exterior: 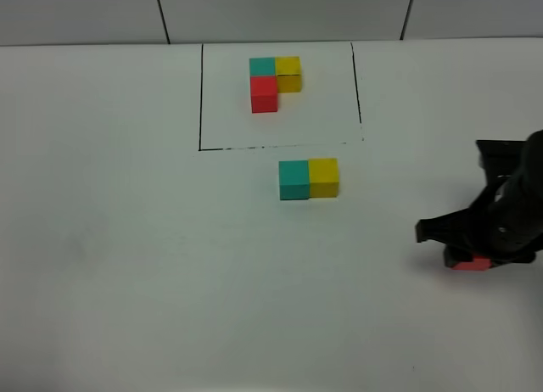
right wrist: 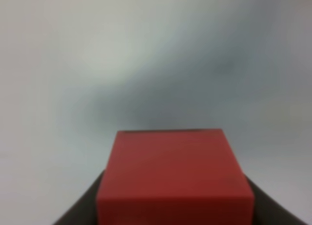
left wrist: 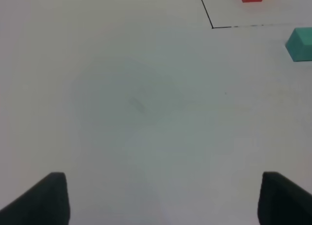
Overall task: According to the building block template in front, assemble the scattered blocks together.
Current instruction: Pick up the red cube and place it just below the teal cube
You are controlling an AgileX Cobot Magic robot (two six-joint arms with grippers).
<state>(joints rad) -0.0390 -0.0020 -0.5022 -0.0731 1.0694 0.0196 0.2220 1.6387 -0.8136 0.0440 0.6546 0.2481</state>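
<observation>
The red cube is over the right of the table, well apart from the other loose blocks. Being a cube it has no long axis. In the right wrist view it lies square to the camera, its top edge level, with a dark finger against each side. The right gripper is clamped on it, and the cube fills the gap between the jaws. It is lifted off the table.

The teal cube and yellow cube touch side by side at the centre, teal on the left. Their long axis runs parallel to the near line of the black outline, just in front of it. Inside the outline the template shows teal and yellow in a row, with red below the teal.

The right arm reaches in from the right edge, its wrist bent down over the cube. The left gripper hangs over bare table with its jaws spread wide and nothing between them. Its camera catches the teal cube off to one side.
</observation>
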